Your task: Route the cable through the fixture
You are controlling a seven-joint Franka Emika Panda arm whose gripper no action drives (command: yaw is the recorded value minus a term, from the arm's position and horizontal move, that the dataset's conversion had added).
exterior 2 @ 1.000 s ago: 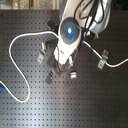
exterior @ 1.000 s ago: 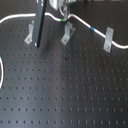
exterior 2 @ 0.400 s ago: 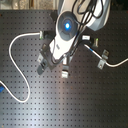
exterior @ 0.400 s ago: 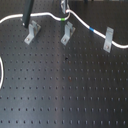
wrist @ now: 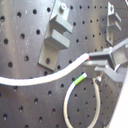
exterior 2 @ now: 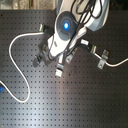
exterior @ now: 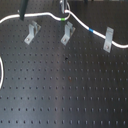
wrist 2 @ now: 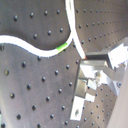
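**Cable grasped above a three-clip fixture row**

Black perforated bench [exterior: 65, 95] fills both exterior views, its surface a regular grid of small holes; three grey metal clips stand on it in a row in the first exterior view: one toward the first exterior view's left [exterior: 32, 32], a middle clip [exterior: 67, 34], and one toward the first exterior view's right [exterior: 107, 40], each upright and well apart from its neighbours.

White cable [exterior: 45, 15] runs across the far part of the bench in the first exterior view; from the first exterior view's left edge it arches behind the left clip, bears a short green band [exterior: 62, 19] just above the middle clip, then descends past a short blue band [exterior: 90, 31] to meet the right clip and continue to the first exterior view's right edge; a further length curves along the first exterior view's left edge [exterior: 2, 65].

Second exterior view: the arm [exterior 2: 67, 27], white with a glowing blue disc, hides the middle of the row; cable loops widely on the second exterior view's left [exterior 2: 17, 75]; another stretch leaves a clip toward the second exterior view's right [exterior 2: 117, 62].

First wrist view: tool [wrist: 94, 65] has its fingers closed upon the cable [wrist: 45, 75]; the green band [wrist: 80, 79] lies just beside the fingertips, on a loop; a grey clip [wrist: 55, 37] stands near, apart from the cable.

Second wrist view: green band [wrist 2: 62, 47] lies near the tool [wrist 2: 89, 64]; whether cable sits in any slot cannot be told.
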